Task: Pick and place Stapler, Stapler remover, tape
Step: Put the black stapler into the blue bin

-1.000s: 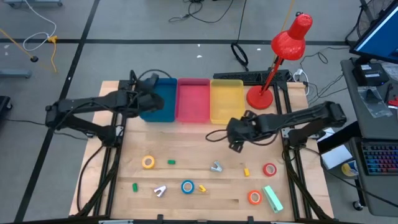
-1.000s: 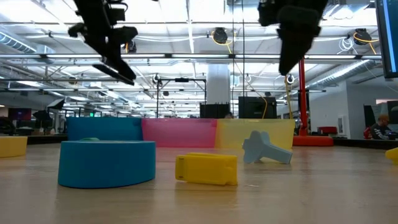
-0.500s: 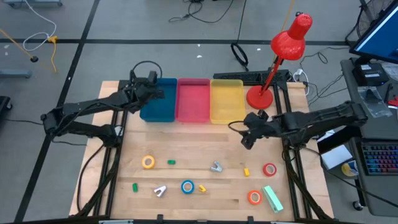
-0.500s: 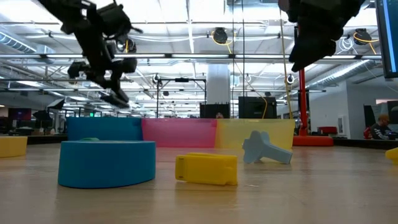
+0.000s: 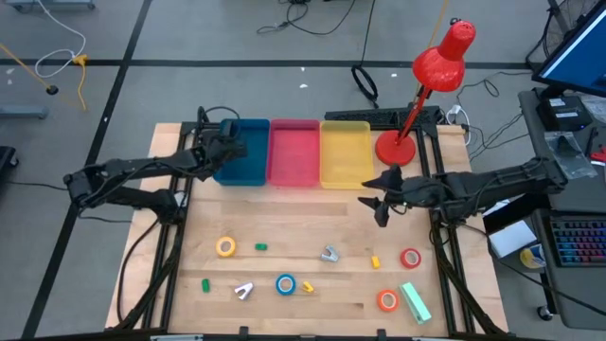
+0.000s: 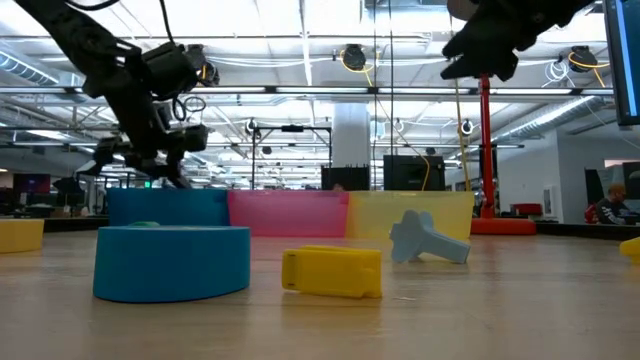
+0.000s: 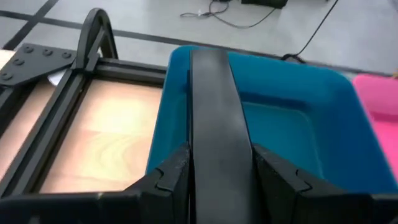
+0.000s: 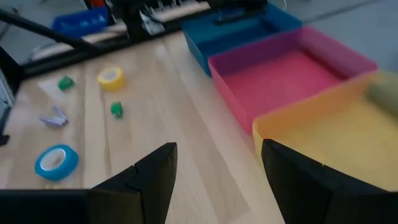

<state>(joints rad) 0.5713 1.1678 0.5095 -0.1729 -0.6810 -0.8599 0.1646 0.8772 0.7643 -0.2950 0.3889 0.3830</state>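
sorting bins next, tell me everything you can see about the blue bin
The blue bin is a rectangular open-topped tray, plastic by the look, with raised walls and a flat floor. It stands upright at the table's far edge, leftmost in a row, side by side with the pink bin. The left gripper hangs over its left wall; whether it touches is unclear. From the left wrist view, the visible part of its inside looks empty.

Stapler (image 5: 415,301), remover (image 5: 329,254), tapes, probably flat
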